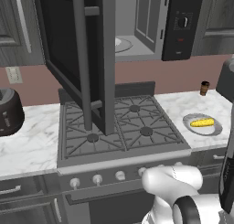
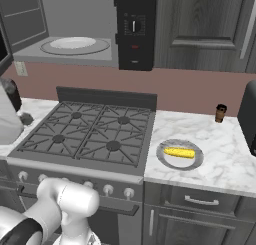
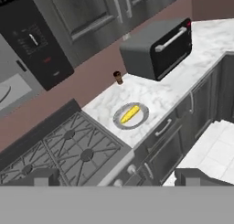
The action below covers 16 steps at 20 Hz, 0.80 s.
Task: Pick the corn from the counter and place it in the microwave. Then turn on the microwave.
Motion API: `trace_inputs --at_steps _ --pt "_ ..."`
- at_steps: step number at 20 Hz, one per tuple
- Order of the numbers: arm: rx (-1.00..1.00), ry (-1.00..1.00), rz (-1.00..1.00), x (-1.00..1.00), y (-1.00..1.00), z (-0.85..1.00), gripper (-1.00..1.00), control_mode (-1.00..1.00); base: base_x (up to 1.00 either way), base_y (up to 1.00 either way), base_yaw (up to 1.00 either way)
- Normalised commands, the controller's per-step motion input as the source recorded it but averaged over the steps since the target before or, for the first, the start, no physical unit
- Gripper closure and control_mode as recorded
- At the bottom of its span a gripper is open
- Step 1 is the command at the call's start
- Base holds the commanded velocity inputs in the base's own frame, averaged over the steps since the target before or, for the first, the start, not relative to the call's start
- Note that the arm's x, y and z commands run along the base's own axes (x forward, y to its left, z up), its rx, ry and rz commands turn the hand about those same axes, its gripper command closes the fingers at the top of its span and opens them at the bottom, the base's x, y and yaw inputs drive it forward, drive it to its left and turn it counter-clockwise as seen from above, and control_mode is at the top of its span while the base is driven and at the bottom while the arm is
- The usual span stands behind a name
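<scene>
Well above the counter [image 3: 173,93], the gripper [image 3: 116,178] hangs with its jaws spread wide and nothing between them. In the hand view the corn [image 3: 130,114] lies ahead of the fingertips [image 3: 43,176] and far below them, roughly midway between the two, so the coming move looks to be a long descent forward and down. The cob rests on a shallow grey plate [image 3: 141,120] on the marble, just right of the stove [image 3: 73,150]. Its long axis runs diagonally in the hand view and close to parallel with the counter's front edge in the right base view; the jaws would probably need to straddle it across its short width, though how the wrist sits relative to that axis is hard to judge from this height.

The corn is a small, bumpy, bright yellow cylinder, likely to roll on the plate. The microwave [image 1: 183,22] is glossy black, its door [image 1: 77,58] swung open on a matte grey cavity with a round turntable [image 2: 75,45].
</scene>
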Motion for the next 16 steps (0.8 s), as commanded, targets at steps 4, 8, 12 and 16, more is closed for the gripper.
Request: trace_inputs --at_steps 4,8,12,16 --pt "0.14 0.08 -0.03 0.0 -0.19 -0.06 -1.0 -1.0 0.0 0.0 0.0" --pt "0.17 0.13 -0.05 0.06 -0.21 -0.03 -1.0 -1.0 0.0 0.0 0.0" --pt "0.17 0.19 -0.08 0.17 -0.19 0.0 -1.0 -1.0 0.0 0.0 0.0" --pt "0.15 0.19 -0.08 0.18 -0.2 -0.01 -1.0 -1.0 0.0 0.0 0.0"
